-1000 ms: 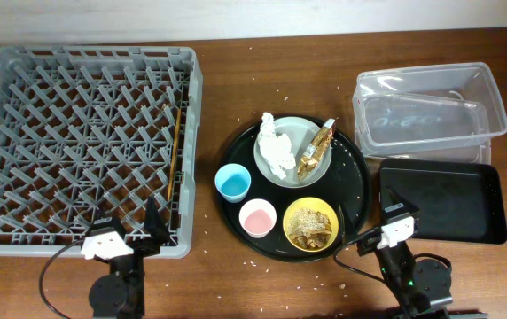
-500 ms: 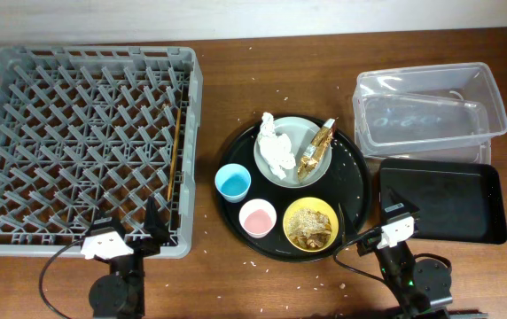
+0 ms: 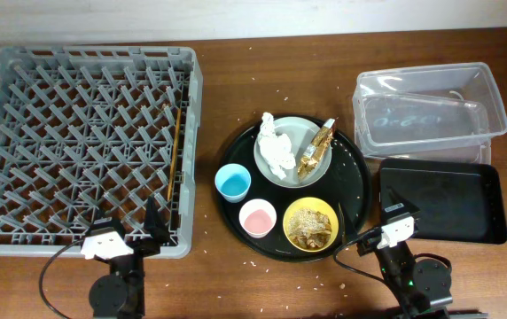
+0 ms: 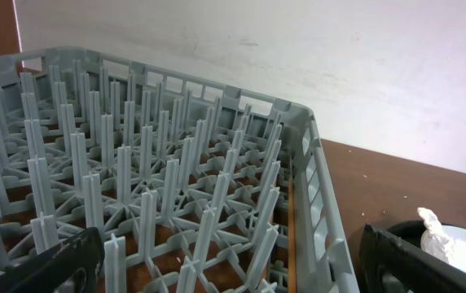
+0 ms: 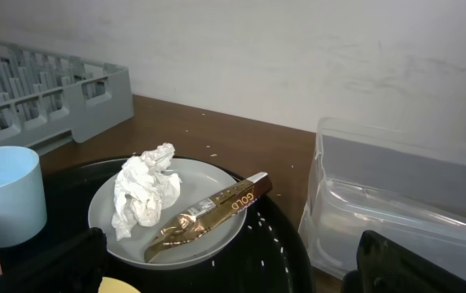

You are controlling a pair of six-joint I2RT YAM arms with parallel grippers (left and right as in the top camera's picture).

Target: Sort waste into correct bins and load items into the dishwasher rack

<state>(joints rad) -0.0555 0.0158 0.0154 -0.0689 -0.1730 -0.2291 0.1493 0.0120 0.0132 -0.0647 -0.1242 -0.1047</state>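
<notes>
Black jaws, white wrist housings [image 3: 103,240]

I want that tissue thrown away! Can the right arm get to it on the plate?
Probably yes. The tissue lies on top of the plate, uncovered, with the wrapper beside it. The right wrist view shows nothing tall standing in front of it.

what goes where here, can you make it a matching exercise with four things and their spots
Things:
1. tissue
2. scraps
3. stick
4. blue cup

Places:
a. in the rack
b. on the plate
c. straight on the round tray
d. in the yellow bowl

Pairs: 1-b, 2-d, 3-a, 4-c
</notes>
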